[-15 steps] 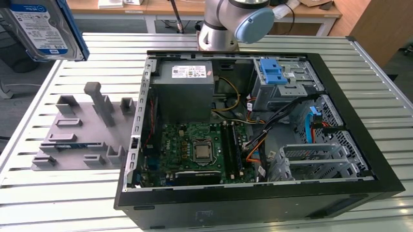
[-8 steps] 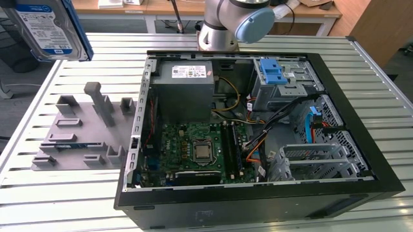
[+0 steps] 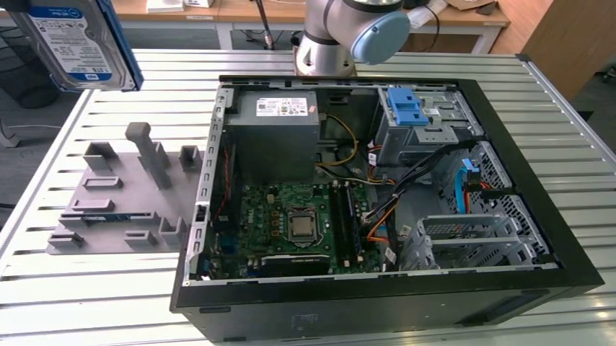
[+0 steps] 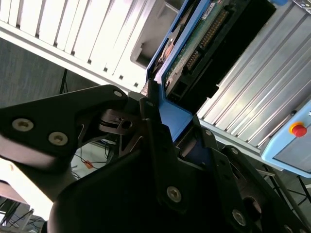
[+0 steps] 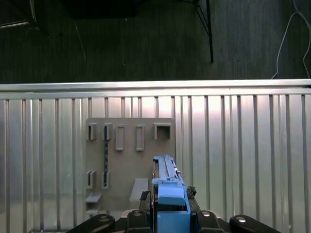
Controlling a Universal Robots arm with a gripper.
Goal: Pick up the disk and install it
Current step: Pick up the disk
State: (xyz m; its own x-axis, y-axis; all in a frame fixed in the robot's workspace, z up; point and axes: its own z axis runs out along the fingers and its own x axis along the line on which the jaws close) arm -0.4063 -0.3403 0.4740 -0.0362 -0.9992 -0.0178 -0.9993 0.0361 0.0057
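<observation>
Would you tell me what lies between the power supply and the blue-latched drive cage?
Yellow and black wires cross that gap between the power supply and the cage, in the exterior view.

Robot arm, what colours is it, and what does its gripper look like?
The arm is a shiny silver-grey tube with a round light-blue cap on its joint. Its gripper is black, built from flat angular bars joined with silver screws.

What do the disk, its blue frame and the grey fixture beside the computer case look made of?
The disk: silver metal with a dull sheen around a glossy white-and-blue label. Its blue frame: smooth, evenly coloured moulded plastic, by the look. The grey fixture: uniform matte grey with blocky slots, likely plastic, possibly printed; the look leaves that open.
</observation>
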